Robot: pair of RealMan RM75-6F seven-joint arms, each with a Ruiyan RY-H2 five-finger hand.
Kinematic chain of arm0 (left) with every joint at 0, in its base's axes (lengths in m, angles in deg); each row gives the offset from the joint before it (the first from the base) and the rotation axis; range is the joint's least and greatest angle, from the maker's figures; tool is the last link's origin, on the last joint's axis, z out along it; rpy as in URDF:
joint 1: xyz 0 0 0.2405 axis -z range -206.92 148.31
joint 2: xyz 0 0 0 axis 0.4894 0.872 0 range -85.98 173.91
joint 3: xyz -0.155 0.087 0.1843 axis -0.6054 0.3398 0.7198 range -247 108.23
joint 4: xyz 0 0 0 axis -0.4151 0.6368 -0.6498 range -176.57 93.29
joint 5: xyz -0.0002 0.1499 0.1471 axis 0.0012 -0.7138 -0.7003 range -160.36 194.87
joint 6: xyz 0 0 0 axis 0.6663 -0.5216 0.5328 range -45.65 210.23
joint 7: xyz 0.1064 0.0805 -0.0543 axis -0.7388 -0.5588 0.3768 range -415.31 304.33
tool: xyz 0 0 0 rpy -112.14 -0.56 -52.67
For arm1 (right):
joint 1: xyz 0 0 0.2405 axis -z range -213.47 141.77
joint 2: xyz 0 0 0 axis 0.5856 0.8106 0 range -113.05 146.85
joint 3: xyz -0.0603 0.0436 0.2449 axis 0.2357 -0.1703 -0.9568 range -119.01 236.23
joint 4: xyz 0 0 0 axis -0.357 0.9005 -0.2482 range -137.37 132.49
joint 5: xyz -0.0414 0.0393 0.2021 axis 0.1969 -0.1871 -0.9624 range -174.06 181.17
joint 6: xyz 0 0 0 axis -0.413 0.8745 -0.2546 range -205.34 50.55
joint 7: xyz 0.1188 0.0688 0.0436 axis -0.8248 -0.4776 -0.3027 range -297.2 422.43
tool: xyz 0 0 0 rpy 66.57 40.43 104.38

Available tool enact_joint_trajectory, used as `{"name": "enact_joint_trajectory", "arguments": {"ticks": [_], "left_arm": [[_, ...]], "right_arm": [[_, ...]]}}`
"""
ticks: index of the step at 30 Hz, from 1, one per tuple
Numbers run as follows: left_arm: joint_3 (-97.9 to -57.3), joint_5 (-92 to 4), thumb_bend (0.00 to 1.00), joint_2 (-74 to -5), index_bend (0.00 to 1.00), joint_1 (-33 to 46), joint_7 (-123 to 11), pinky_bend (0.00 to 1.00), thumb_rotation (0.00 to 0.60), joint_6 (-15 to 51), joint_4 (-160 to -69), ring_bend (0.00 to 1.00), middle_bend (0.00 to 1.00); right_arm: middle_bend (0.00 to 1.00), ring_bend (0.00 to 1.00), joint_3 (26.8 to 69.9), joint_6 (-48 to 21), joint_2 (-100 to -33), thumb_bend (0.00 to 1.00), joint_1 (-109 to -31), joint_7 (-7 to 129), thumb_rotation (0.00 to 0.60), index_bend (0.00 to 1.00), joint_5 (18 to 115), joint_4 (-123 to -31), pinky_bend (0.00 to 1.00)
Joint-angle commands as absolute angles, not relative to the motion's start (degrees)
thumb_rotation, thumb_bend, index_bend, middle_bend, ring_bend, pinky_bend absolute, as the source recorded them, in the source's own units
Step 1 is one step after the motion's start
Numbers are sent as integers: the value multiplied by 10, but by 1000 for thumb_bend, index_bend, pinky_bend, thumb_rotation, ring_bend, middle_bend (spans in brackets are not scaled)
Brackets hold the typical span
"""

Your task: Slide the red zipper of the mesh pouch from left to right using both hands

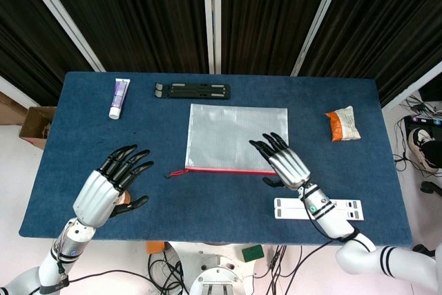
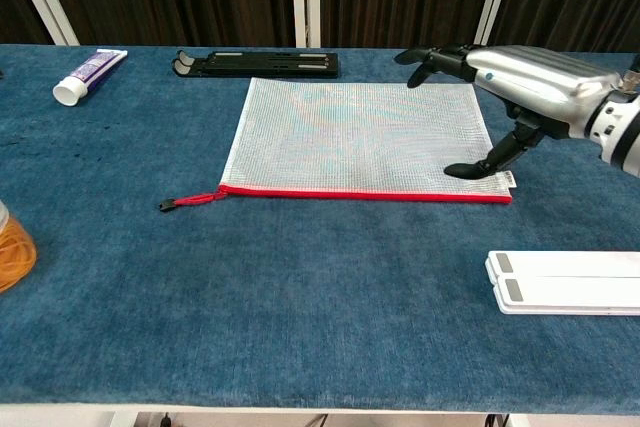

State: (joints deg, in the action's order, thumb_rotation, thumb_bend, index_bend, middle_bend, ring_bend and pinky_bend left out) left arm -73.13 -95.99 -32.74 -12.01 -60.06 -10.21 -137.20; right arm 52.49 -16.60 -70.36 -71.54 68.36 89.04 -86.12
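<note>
The mesh pouch (image 1: pixel 235 132) (image 2: pixel 360 132) lies flat mid-table, its red zipper (image 1: pixel 228 170) (image 2: pixel 360 193) running along the near edge. The zipper's pull (image 1: pixel 169 174) (image 2: pixel 172 204) sticks out at the left end. My right hand (image 1: pixel 283 160) (image 2: pixel 520 82) hovers over the pouch's near right corner with fingers spread, and its thumb tip (image 2: pixel 465 170) is in the air, not touching the mesh. My left hand (image 1: pixel 110 188) is left of the pouch, apart from the pull, with fingers spread and nothing visibly held. The chest view does not show it.
A toothpaste tube (image 1: pixel 119 98) (image 2: pixel 88 75) and a black folded stand (image 1: pixel 192 90) (image 2: pixel 257 64) lie at the back. An orange packet (image 1: pixel 343 124) is at the right. A white flat bar (image 1: pixel 318 208) (image 2: pixel 565 282) lies near the front right. An orange object (image 2: pixel 10 247) sits at the left, under my left hand.
</note>
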Motion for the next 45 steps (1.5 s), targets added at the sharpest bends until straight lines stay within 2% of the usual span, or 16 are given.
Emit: {"name": "enact_joint_trajectory", "arguments": {"ticks": [1,6,10,15,20,25,30,35,45], "left_arm": [[-731,-949,48,-324,191,-120,-603,183,600,-97,-1372,88,130],[-722,-910,47,-315,191,-136,-612,183,600,-91,-1371,88,130],[-711,-876,48,-305,191,-158,-627,183,600,-90,-1375,88,130],[-698,-850,49,-295,191,-185,-638,183,600,-99,-1379,88,130],[-688,-845,49,-293,191,-203,-631,183,600,-113,-1367,88,130],[-681,-840,49,-294,190,-215,-613,183,600,-122,-1351,89,130],[-679,-837,49,-298,191,-223,-598,183,600,-127,-1337,88,130],[-680,-837,49,-301,191,-227,-588,183,600,-133,-1328,88,130],[-682,-834,49,-305,191,-230,-578,183,600,-131,-1319,88,130]], "right_arm": [[200,0,520,-177,-707,176,-725,692,600,0,888,-858,80],[238,1,511,-213,-700,185,-751,708,600,12,879,-866,118],[271,11,488,-267,-709,199,-800,737,600,95,867,-875,141],[283,11,449,-356,-776,211,-888,806,600,192,818,-840,148],[284,11,426,-410,-876,224,-966,859,600,227,762,-741,150],[284,11,418,-422,-972,229,-1021,890,600,275,736,-623,150],[294,20,413,-421,-1034,285,-1054,868,600,340,744,-544,150],[310,25,416,-409,-1065,325,-1072,827,600,406,770,-493,150],[332,32,427,-398,-1087,357,-1083,774,600,503,797,-441,150]]}}
